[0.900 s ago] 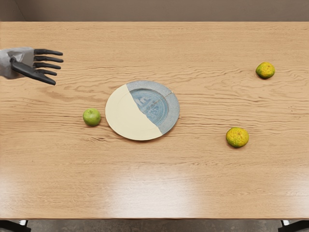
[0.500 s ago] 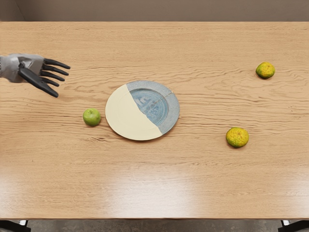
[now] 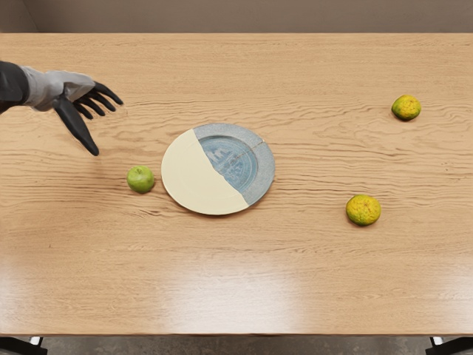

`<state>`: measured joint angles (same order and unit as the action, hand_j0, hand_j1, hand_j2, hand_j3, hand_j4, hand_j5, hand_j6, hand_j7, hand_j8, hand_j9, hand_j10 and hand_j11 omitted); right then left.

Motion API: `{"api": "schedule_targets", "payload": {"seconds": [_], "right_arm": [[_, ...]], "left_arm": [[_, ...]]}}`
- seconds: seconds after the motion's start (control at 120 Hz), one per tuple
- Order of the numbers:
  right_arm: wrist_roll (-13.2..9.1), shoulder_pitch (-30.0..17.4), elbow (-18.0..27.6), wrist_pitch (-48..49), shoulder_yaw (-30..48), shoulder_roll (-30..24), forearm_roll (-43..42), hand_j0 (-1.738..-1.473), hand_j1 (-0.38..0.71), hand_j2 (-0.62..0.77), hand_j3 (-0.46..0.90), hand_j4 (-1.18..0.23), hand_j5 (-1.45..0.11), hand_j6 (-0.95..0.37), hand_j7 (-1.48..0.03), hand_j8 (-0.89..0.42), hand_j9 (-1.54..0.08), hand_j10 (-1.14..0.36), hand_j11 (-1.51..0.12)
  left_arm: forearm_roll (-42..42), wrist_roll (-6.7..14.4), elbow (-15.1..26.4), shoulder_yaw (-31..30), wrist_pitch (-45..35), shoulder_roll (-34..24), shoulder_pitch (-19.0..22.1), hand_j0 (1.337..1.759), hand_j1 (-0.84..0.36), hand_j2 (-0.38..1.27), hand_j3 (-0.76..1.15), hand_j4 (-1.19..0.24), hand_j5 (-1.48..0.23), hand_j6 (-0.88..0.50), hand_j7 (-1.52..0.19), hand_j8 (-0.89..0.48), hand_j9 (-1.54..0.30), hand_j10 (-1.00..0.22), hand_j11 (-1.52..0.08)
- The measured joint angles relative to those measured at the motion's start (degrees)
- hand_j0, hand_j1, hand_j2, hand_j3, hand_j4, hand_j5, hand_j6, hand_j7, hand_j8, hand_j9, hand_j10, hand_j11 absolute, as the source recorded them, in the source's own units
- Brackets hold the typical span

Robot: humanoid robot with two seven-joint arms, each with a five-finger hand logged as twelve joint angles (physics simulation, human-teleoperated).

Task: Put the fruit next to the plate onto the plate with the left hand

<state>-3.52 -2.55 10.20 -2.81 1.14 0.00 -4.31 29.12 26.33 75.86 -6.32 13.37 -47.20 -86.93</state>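
At the upper left, the left robot hand [image 3: 81, 100] is open and empty. A bump could roll the small round green fruit [image 3: 140, 179] away from the round cream-and-blue plate [image 3: 266, 174].

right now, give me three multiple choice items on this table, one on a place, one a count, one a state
1. Where is the green fruit relative to the plate? A) on it B) on the table just picture-left of it C) far to its right
2. How many fruits are on the table? A) two B) three C) five
3. What is the left hand doing? A) gripping the green fruit B) resting on the plate C) fingers spread, holding nothing
Answers: B, it sits on bare wood beside the plate's cream edge; B, one green plus two yellow-orange fruits at right; C, the hand hangs apart from the fruit.
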Motion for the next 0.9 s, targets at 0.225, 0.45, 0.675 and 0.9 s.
{"api": "schedule_targets", "payload": {"seconds": [0.225,0.45,0.675,0.9], "right_arm": [[0.0,0.0,0.0,0.0,0.0,0.0,0.0,-1.658,-0.32,-0.01,0.0,-0.03,-0.03,-0.03,-0.03,-0.03,-0.03,-0.03,-0.03],[0.0,0.0,0.0,0.0,0.0,0.0,0.0,-1.658,-0.32,-0.01,0.0,-0.03,-0.03,-0.03,-0.03,-0.03,-0.03,-0.03,-0.03],[0.0,0.0,0.0,0.0,0.0,0.0,0.0,-1.658,-0.32,-0.01,0.0,-0.03,-0.03,-0.03,-0.03,-0.03,-0.03,-0.03,-0.03],[0.0,0.0,0.0,0.0,0.0,0.0,0.0,-1.658,-0.32,-0.01,0.0,-0.03,-0.03,-0.03,-0.03,-0.03,-0.03,-0.03,-0.03]], "left_arm": [[-4.8,-0.1,10.0,-23.3,-20.8,2.1,-14.4,1.658,0.05,0.05,0.0,-0.25,-0.32,-0.25,-0.32,-0.25,-0.32,-0.25,-0.32],[-14.3,-0.4,14.7,-36.4,-27.7,12.0,-20.6,1.658,0.05,0.05,0.0,-0.25,-0.32,-0.25,-0.32,-0.25,-0.32,-0.25,-0.32],[-18.9,-1.3,18.8,-43.7,-36.3,16.1,-25.0,1.658,0.05,0.05,0.0,-0.25,-0.32,-0.25,-0.32,-0.25,-0.32,-0.25,-0.32],[-19.6,-1.1,20.6,-47.4,-41.6,23.1,-27.1,1.658,0.05,0.05,0.0,-0.25,-0.32,-0.25,-0.32,-0.25,-0.32,-0.25,-0.32]]}}
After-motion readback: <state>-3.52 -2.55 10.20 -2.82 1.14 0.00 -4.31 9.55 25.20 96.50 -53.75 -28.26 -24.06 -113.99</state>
